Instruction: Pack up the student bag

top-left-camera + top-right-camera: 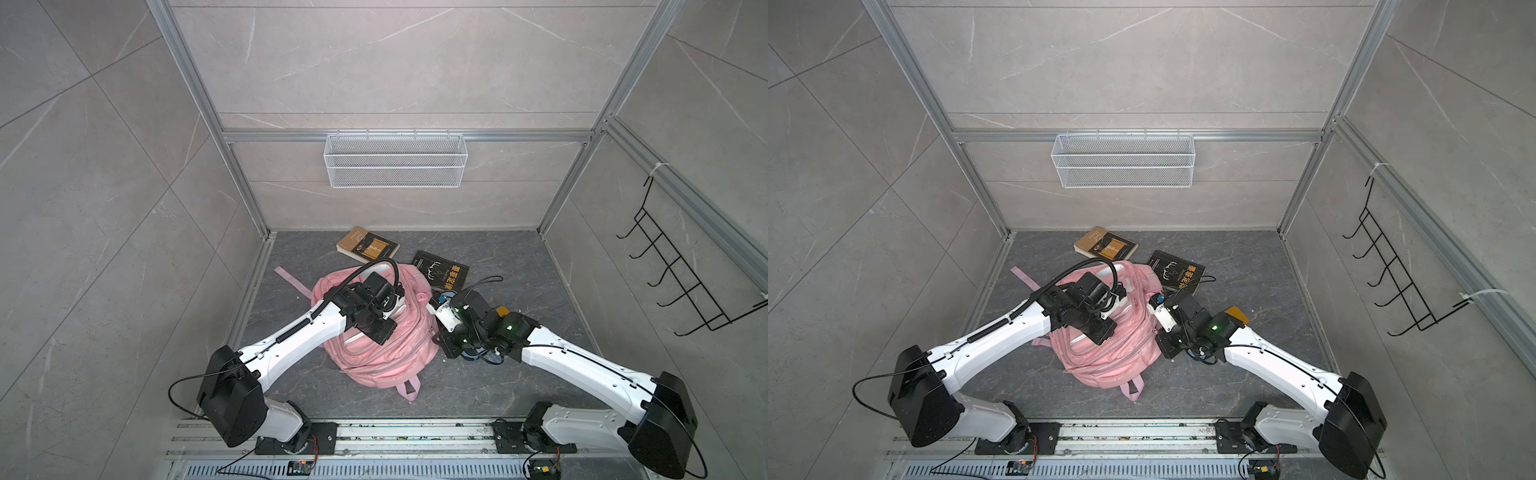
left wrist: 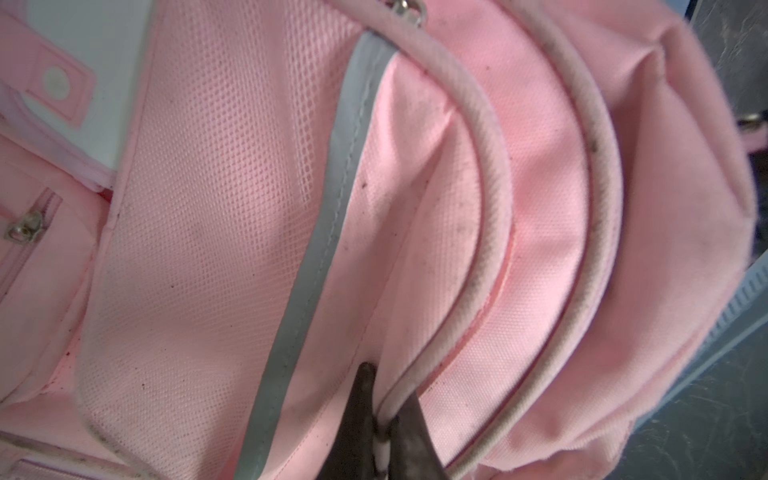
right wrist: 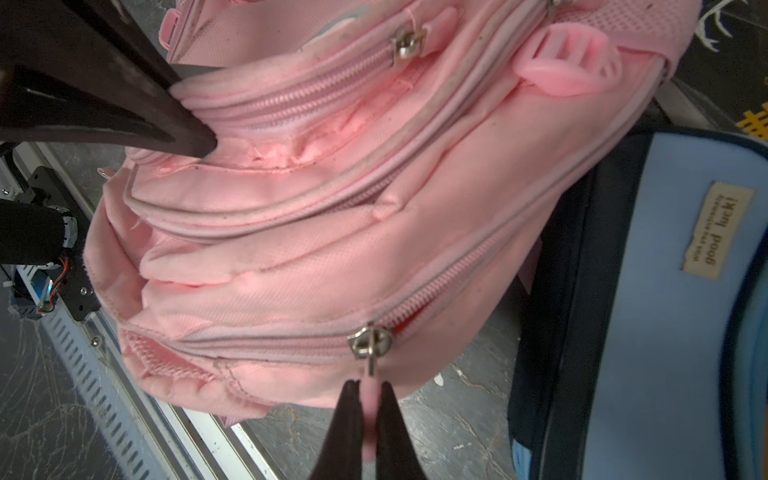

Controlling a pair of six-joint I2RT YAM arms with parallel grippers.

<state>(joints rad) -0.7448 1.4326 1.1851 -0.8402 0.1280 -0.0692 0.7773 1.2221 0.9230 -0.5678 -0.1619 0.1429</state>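
Note:
The pink student bag (image 1: 374, 353) (image 1: 1113, 357) lies on the dark floor between both arms. My left gripper (image 2: 387, 399) is shut on a pale piping edge (image 2: 419, 374) of a front pocket, beside a grey reflective strip (image 2: 332, 216). From the right wrist its dark fingers (image 3: 183, 124) show pinching that fold. My right gripper (image 3: 369, 386) is shut on the pink pull tab (image 3: 369, 415) hanging from a metal zipper slider (image 3: 371, 340) on the bag's side. In both top views the arms' wrists cover the grippers.
A light-blue and navy pencil case (image 3: 665, 311) lies close beside the bag. A brown book (image 1: 368, 245) and a black book (image 1: 440, 270) lie behind the bag. A white wire basket (image 1: 395, 160) hangs on the back wall, a black hook rack (image 1: 685, 270) on the right wall.

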